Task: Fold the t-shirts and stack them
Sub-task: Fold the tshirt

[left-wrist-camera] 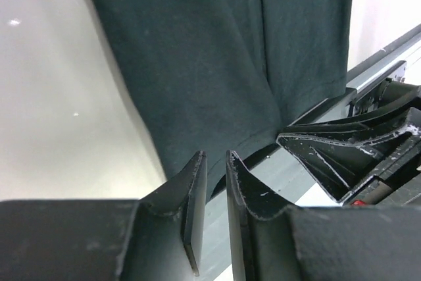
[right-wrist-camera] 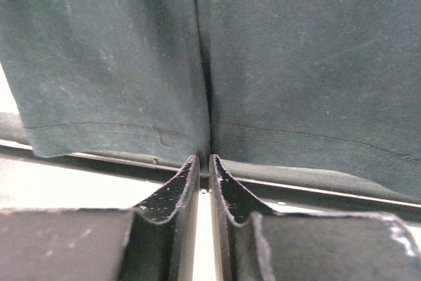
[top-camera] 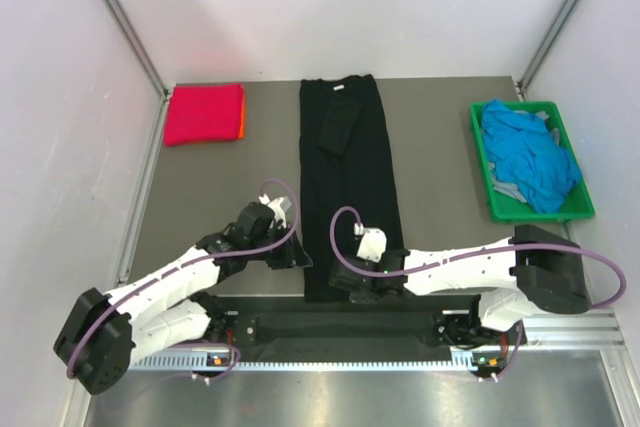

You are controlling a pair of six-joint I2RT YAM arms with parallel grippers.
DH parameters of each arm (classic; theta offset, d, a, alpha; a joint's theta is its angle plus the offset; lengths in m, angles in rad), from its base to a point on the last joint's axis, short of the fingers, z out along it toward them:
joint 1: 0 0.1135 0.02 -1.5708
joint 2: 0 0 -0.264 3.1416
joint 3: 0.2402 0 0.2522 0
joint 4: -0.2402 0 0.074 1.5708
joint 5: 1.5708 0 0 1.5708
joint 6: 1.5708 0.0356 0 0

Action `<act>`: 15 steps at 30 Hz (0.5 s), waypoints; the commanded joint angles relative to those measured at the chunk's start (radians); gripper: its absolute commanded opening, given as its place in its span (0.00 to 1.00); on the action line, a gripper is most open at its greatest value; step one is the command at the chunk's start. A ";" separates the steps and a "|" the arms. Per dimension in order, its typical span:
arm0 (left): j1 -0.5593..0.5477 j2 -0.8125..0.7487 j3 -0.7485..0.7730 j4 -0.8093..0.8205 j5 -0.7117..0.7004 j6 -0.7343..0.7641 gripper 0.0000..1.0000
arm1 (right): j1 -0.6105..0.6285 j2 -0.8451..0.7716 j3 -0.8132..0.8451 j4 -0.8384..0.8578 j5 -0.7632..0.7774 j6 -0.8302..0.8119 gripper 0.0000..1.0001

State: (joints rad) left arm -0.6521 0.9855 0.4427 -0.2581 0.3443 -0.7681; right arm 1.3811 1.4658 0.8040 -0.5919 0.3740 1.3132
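The left gripper (left-wrist-camera: 214,156) and right gripper (right-wrist-camera: 202,158) sit at the near hem of the black shirt (top-camera: 350,167), jaws a slit apart, gripping nothing. The shirt lies mid-table, folded into a long strip, and the next move is probably to pinch that hem and carry it toward the collar. A folded magenta shirt (top-camera: 205,114) waits far left, and blue shirts (top-camera: 525,152) fill the crate (top-camera: 540,217) far right.

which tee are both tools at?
The black t-shirt, laid out centre: left tool and right tool sit at its near hem. Red one is folded far left; blue ones lie in the green crate.
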 commanded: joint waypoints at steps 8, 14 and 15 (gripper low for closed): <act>-0.158 0.119 -0.055 0.220 -0.094 -0.120 0.22 | 0.010 -0.074 0.049 -0.048 0.016 -0.035 0.18; -0.193 0.163 -0.088 0.250 -0.149 -0.135 0.21 | -0.169 -0.200 0.032 0.019 -0.029 -0.204 0.19; -0.195 0.168 -0.094 0.264 -0.151 -0.141 0.21 | -0.209 -0.215 0.031 0.035 -0.043 -0.280 0.19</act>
State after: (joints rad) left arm -0.8387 1.1419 0.3729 -0.0750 0.2356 -0.8894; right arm 1.2785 1.3228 0.8062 -0.6144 0.3386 1.1786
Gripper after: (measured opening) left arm 0.210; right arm 0.190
